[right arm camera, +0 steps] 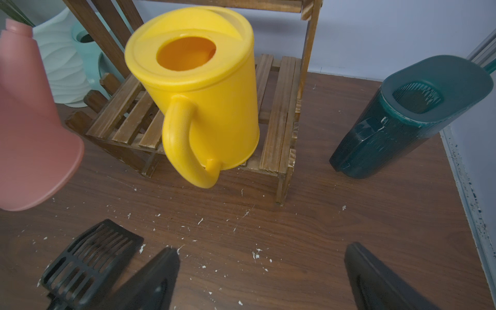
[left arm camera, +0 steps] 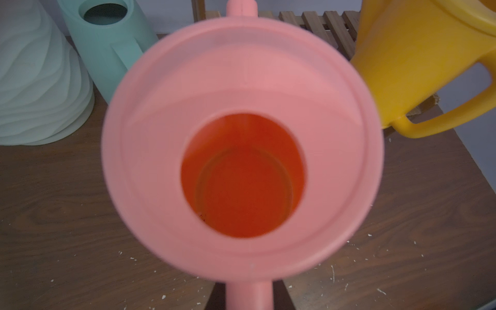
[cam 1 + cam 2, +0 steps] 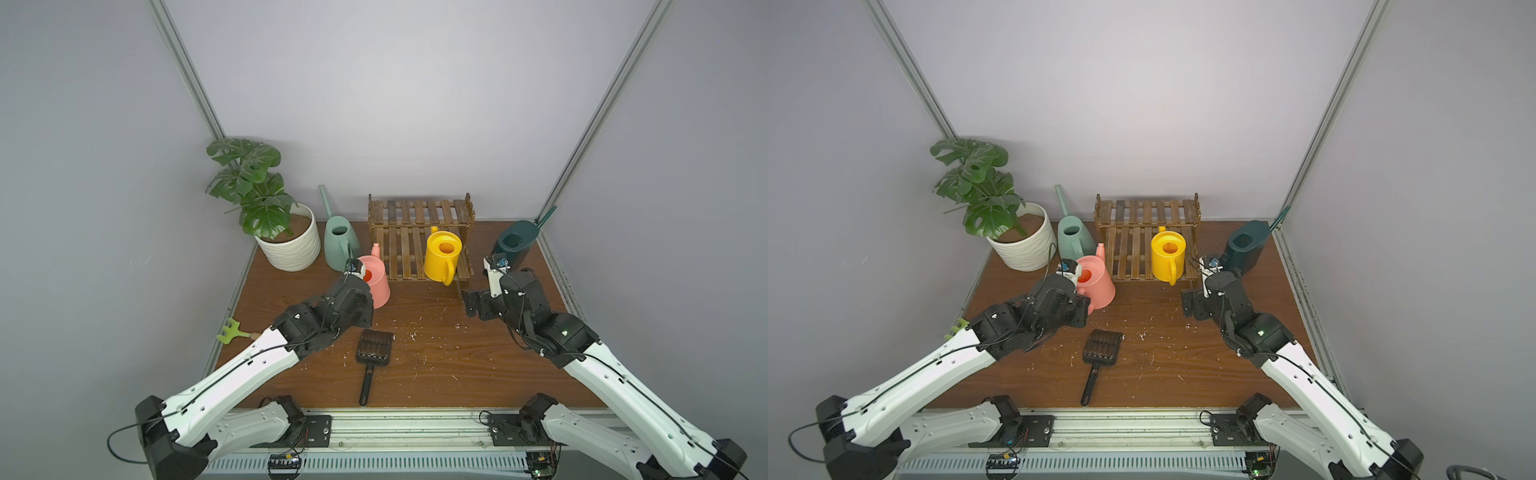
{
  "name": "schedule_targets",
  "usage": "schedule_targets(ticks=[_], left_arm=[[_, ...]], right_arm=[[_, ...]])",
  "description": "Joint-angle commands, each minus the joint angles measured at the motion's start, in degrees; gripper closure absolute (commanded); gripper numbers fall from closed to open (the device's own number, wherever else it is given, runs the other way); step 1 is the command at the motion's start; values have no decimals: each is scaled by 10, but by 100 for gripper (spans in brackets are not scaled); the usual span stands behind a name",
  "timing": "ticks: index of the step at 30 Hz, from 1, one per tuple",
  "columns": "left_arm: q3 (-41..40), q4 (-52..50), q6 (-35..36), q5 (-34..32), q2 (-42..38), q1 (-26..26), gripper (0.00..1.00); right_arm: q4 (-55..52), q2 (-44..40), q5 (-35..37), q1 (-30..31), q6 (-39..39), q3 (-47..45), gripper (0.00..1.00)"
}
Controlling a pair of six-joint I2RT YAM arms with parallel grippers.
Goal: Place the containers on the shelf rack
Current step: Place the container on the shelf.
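The pink can (image 3: pixel 377 279) hangs tilted in the air just left of the shelf rack's (image 3: pixel 415 212) front corner. My left gripper (image 2: pixel 249 295) is shut on its handle, and its open mouth (image 2: pixel 243 174) fills the left wrist view. The yellow can (image 3: pixel 442 255) sits on the right side of the rack's lower tier (image 1: pixel 279 120), handle towards me. The mint-green can (image 3: pixel 340 243) stands on the table left of the rack, behind the pink one. The dark-teal can (image 3: pixel 513 245) stands to the right of the rack. My right gripper (image 1: pixel 261 255) hangs open and empty over the table in front of the rack's right end (image 3: pixel 471 303).
A plant in a white ribbed pot (image 3: pixel 291 245) fills the back left corner. A black slotted scoop (image 3: pixel 372 353) lies mid-table between the arms, and a green hand rake (image 3: pixel 228 331) lies at the left edge. White crumbs dot the wooden table (image 3: pixel 436 374). Walls close in on three sides.
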Motion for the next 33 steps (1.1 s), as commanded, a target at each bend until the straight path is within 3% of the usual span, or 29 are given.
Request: schedule_targets(ticks=[1, 9, 22, 33], left_arm=[[45, 0, -15, -47, 18, -27, 92], [93, 1, -8, -57, 90, -40, 92], [129, 2, -37, -83, 139, -40, 92], [145, 1, -60, -58, 181, -40, 92]], right_arm=[[-2, -9, 4, -3, 6, -3, 1], [6, -8, -1, -3, 5, -9, 1], [27, -18, -5, -2, -4, -21, 1], [40, -36, -23, -2, -32, -8, 1]])
